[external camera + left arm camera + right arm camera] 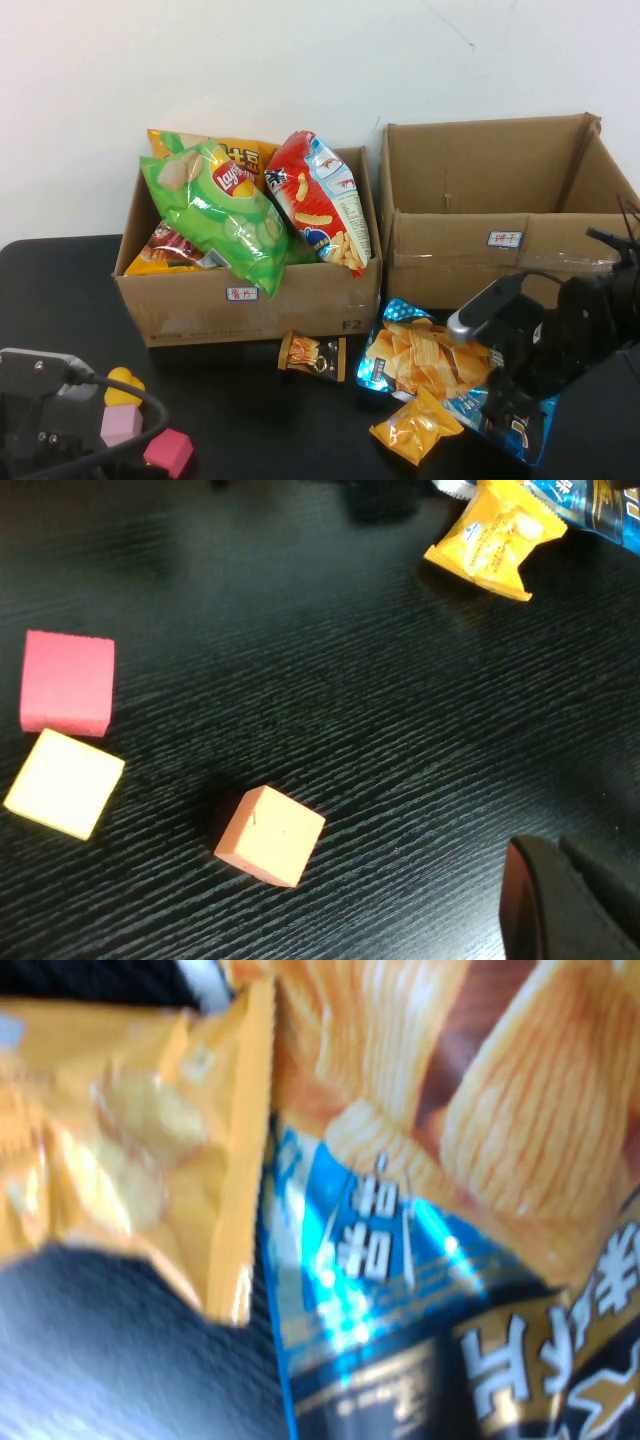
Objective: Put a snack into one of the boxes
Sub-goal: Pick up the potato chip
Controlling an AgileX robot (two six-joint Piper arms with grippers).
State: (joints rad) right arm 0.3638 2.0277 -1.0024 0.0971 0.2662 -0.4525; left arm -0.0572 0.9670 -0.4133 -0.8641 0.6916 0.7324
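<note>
On the bench by the right box (pixel 500 210) | blue chip bag (pixel 430 365) not yet boxed | right end effector (pixel 515 385) low over it, grip state unclear | left end effector (pixel 570 905) clenched, parked near foam blocks (pixel 68 680) | lift and drop remain.

The left box (pixel 250 300) is open cardboard with a small label on its front, crammed with snack bags: a green bag (pixel 225 215) tilted on top, a red bag (pixel 322 200) leaning at its right end, an orange one (pixel 240 152) behind. The right box (pixel 500 250), also open and labelled, stands just beside it. In front lies a blue chip bag (pixel 430 365), flat on the black table; a small yellow packet (pixel 415 428) probably overlaps its near edge. A small dark packet (pixel 313 355) sits before the left box.
</note>
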